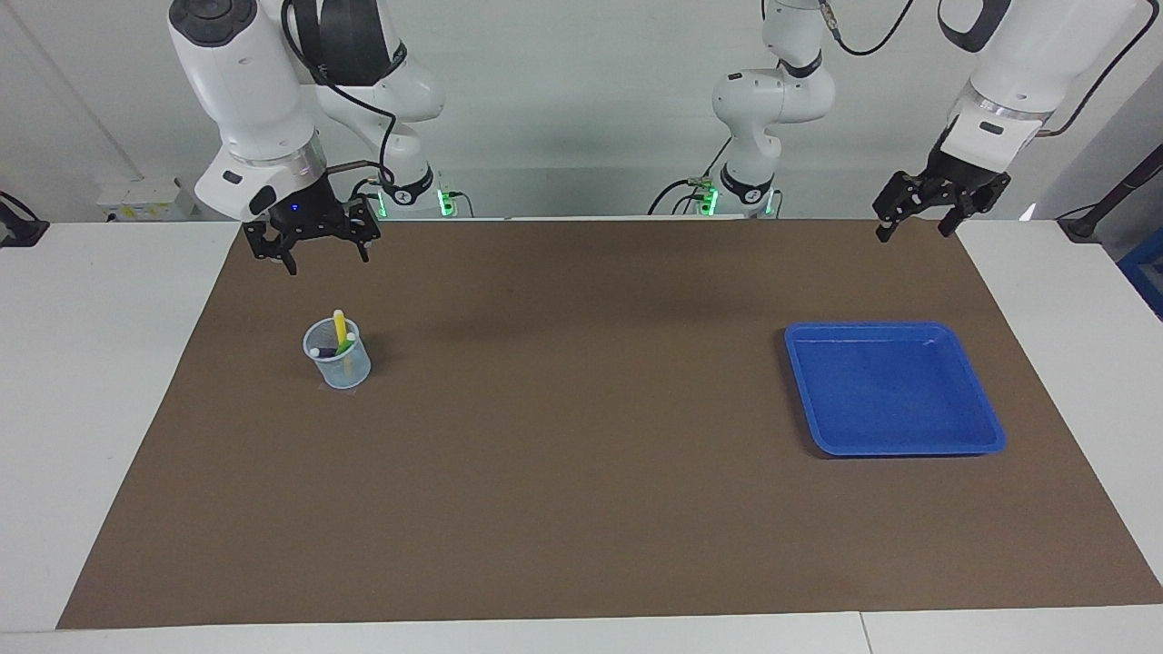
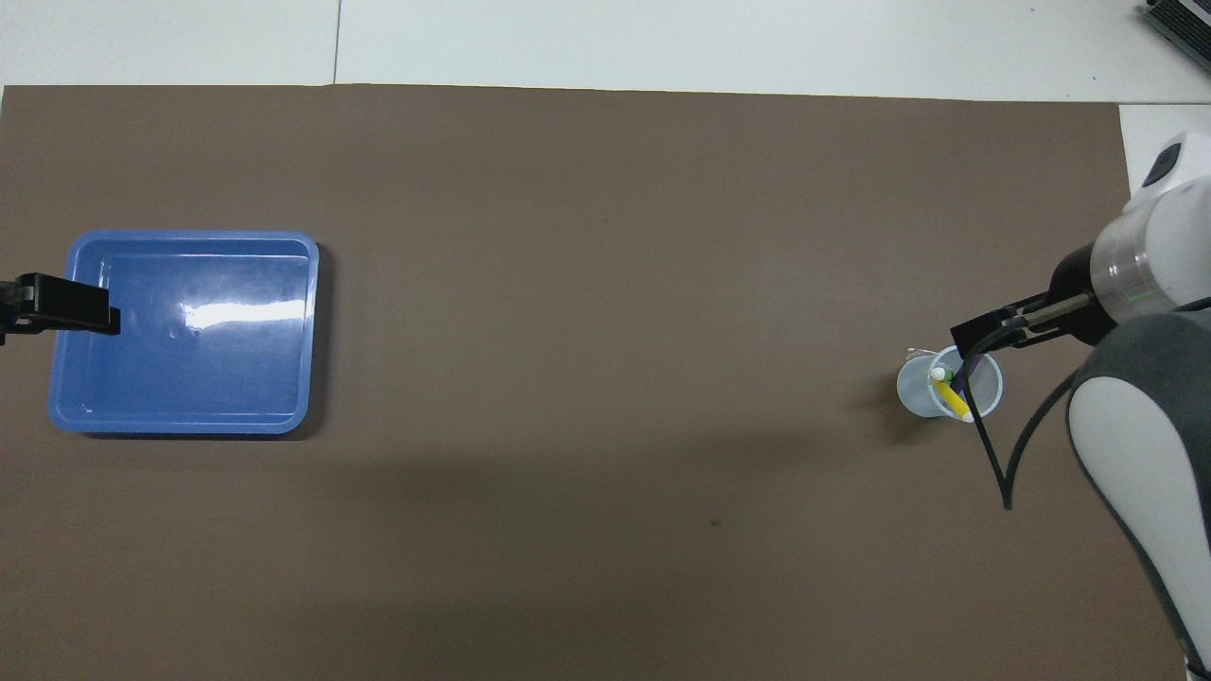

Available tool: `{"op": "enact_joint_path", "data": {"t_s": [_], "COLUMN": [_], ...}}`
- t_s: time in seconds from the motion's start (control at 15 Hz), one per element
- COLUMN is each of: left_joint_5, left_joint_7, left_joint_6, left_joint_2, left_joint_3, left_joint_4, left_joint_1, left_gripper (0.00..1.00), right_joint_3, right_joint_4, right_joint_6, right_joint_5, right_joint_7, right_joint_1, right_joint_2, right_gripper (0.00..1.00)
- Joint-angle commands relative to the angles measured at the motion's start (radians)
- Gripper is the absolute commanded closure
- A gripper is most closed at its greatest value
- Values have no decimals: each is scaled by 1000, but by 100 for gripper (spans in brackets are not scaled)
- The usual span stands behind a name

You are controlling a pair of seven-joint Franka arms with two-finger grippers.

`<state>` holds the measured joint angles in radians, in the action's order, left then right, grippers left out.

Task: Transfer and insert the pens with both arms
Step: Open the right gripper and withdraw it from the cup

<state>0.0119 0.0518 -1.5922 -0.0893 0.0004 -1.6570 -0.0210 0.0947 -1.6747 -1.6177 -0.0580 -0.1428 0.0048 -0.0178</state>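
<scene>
Brown mat (image 1: 581, 509) under me; pens (image 1: 340, 332) stand in the cup (image 1: 338, 365) toward my right arm's end. My right gripper (image 1: 318, 254) hangs above the mat near it, spread wide, empty. My left gripper (image 1: 916, 225) likewise, up near the tray (image 1: 990, 436).

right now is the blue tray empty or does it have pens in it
Empty: the blue tray shows only bare floor; the pens stand in the cup.

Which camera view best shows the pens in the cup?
The facing view: the pens stand clear in the cup, nothing covering them. In the overhead view the right gripper and its cable partly cover them.
</scene>
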Motion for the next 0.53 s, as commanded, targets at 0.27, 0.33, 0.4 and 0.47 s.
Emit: {"op": "enact_joint_path", "data": {"t_s": [0.27,0.33,0.4,0.47], "left_joint_5": [11,11,11,11], "left_joint_7": [7,7,7,7], "left_joint_6": [-14,-12,-11,-11], "left_joint_2": [-24,-24,-24,-24], "left_joint_3": [10,10,10,10], "left_joint_4": [-30,-30,-30,-30], "left_joint_1": [-10,-10,-10,-10], "left_gripper": [0,0,0,0], "right_joint_3": [-76,-93,-107,-112], "right_joint_4": [39,55,58,58], "right_joint_6": [1,5,6,6], "right_joint_5": [12,26,52,62], "right_joint_7": [114,114,114,115], "right_joint_1": [-16,-16,-17,-17], "right_joint_2": [1,13,15,16], "right_gripper": [0,0,0,0]}}
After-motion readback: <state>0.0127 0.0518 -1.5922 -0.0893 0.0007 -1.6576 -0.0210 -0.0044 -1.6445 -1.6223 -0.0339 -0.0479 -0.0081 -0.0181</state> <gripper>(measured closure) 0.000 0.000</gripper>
